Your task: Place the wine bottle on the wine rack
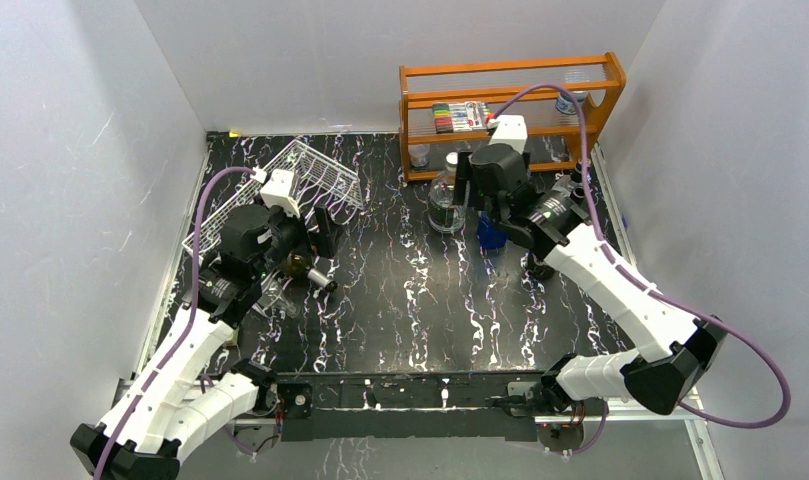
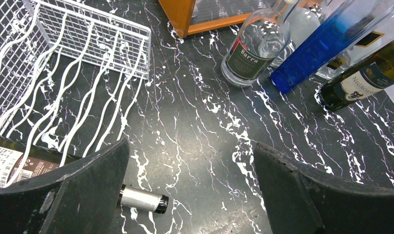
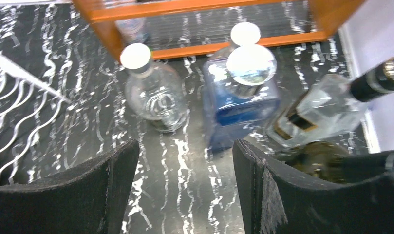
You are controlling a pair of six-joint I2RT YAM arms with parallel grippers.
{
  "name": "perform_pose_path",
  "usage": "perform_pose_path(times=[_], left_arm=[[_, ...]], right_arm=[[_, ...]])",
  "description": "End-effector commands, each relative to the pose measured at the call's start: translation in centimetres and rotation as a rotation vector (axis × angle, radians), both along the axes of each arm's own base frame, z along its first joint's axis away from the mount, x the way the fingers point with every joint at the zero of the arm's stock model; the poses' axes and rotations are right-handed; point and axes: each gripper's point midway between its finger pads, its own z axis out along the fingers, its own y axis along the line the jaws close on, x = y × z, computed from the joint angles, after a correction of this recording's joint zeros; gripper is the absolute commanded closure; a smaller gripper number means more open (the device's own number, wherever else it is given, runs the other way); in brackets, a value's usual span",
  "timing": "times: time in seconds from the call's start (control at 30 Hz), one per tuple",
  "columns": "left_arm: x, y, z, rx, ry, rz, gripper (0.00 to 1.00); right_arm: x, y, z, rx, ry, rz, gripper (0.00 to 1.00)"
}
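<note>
The white wire rack (image 1: 280,185) lies tilted at the back left; it also shows in the left wrist view (image 2: 63,53). A dark wine bottle (image 1: 302,268) lies on its side at the rack's near end. Its labelled body (image 2: 24,163) shows behind the wavy wires, and its silver-capped neck (image 2: 141,199) sticks out over the table. My left gripper (image 1: 325,232) (image 2: 192,190) is open and empty high above the table, well clear of that neck. My right gripper (image 1: 470,190) (image 3: 185,185) is open and empty above the standing bottles near the orange shelf.
An orange wooden shelf (image 1: 510,100) stands at the back right. In front of it stand a round clear bottle (image 3: 153,97), a blue bottle (image 3: 241,105), a clear black-capped bottle (image 3: 321,109) and a dark green labelled bottle (image 2: 365,80). White walls enclose the table.
</note>
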Motion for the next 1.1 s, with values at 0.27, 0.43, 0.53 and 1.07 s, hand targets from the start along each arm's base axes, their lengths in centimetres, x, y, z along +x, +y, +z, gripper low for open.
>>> perform_pose_path(times=[0.27,0.43,0.53,1.07], left_arm=[[0.1,0.0,0.5,-0.027,-0.017,0.008,0.02],[0.1,-0.1,0.3,-0.031,-0.002,0.006,0.02],[0.0,-0.1,0.3,-0.03,0.002,0.008,0.02],[0.1,0.0,0.0,-0.029,0.017,0.014,0.02]], right_arm=[[3.4,-4.9,1.9,-0.061,-0.064,-0.09,0.05],[4.8,-4.4,0.6,-0.083,-0.048,0.003,0.05],[5.7,-4.3,0.2,-0.078,-0.053,0.049,0.04],[6.8,-5.6,-4.2,-0.13,0.054,0.117,0.11]])
